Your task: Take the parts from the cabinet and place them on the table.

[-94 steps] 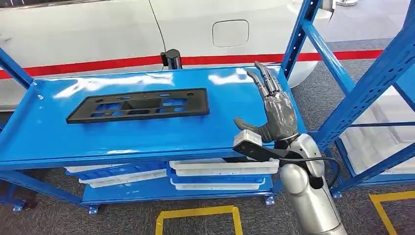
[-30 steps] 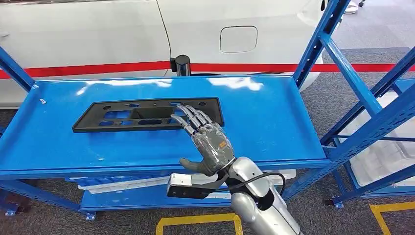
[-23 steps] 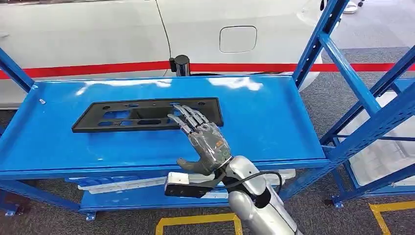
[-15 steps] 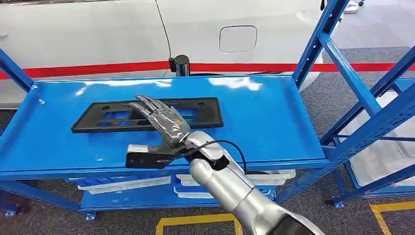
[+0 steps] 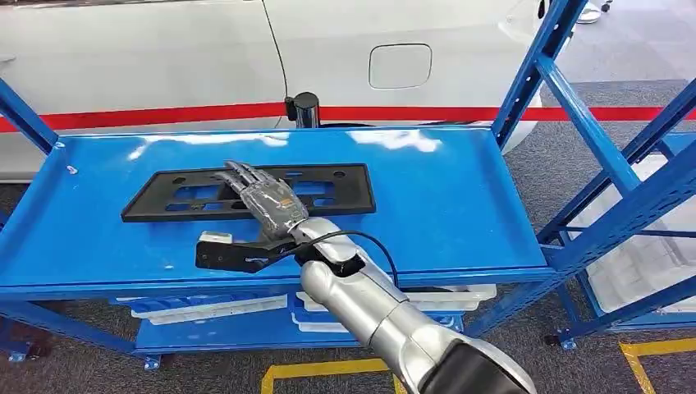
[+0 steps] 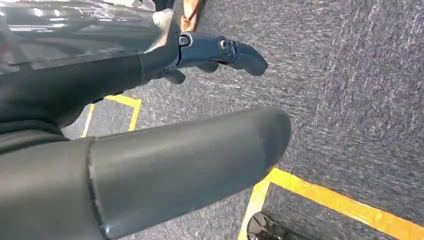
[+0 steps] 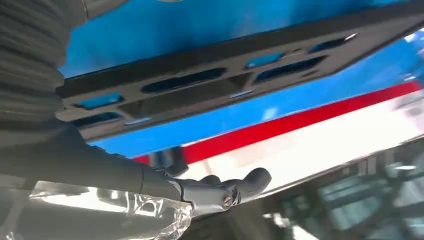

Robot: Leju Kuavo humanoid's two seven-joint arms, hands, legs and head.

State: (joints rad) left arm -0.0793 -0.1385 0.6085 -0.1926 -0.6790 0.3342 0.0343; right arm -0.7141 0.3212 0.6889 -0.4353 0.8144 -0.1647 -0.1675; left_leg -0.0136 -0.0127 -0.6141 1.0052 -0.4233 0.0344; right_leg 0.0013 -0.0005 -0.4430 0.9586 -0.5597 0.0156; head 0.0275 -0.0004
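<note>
Clearly, reading left to right, we see the black part (image 5: pixel 246 192) lying flat on the blue shelf (image 5: pixel 443 205) with its long axis running across our view, and our right robot hand (image 5: pixel 267 201) hovering over its middle, fingers spread and gripping nothing. Our left robot hand (image 6: pixel 150 165) hangs above the carpet, also holding nothing, so we judge the right one far nearer for the pick-up.

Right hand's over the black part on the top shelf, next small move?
Probably lower the right hand and close its fingers on the black part's near edge. It hovers open above the part's middle, holding nothing, and the part lies flat on the blue shelf.
</note>
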